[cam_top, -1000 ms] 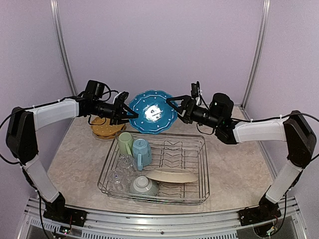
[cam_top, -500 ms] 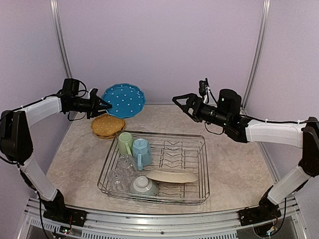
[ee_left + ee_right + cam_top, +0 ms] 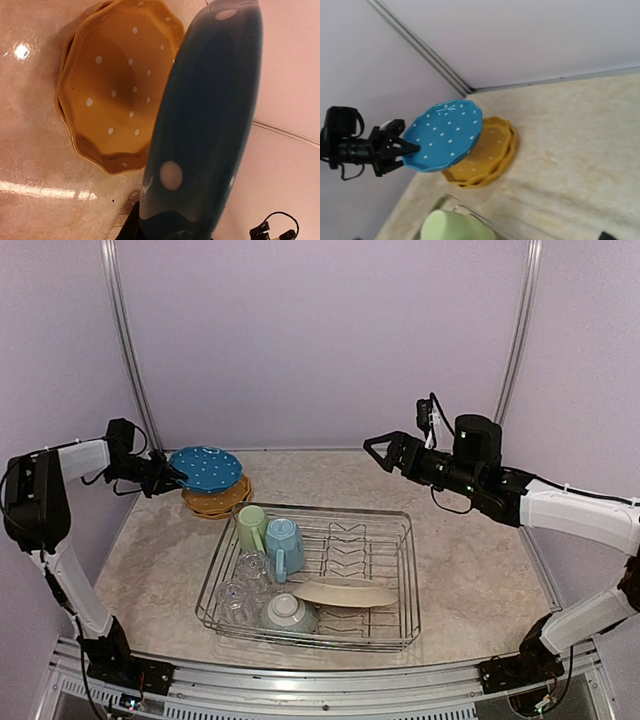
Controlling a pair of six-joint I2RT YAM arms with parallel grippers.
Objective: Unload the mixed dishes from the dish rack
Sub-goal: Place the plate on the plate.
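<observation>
- Blue dotted plate (image 3: 206,468): swung from mid-table to the table's far-left corner, now just over the yellow dotted plates (image 3: 222,500); set-down looks next.
- Your left fingers (image 3: 405,145) pinch its rim; right fingers (image 3: 378,441) released, wide, empty.

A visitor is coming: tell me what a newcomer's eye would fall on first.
The blue dotted plate, gripped at its rim by the left pincer, hangs over the yellow dotted plates at the far left of the table. The right pincer stands open and empty. Mid-table stands the half-loaded dish rack.

Blue dotted plate (image 3: 207,468) hangs just above yellow plates (image 3: 224,503); dish rack (image 3: 414,575) holds mugs (image 3: 251,527), glasses (image 3: 250,567), bowl (image 3: 288,614), cream plate (image 3: 345,592).
</observation>
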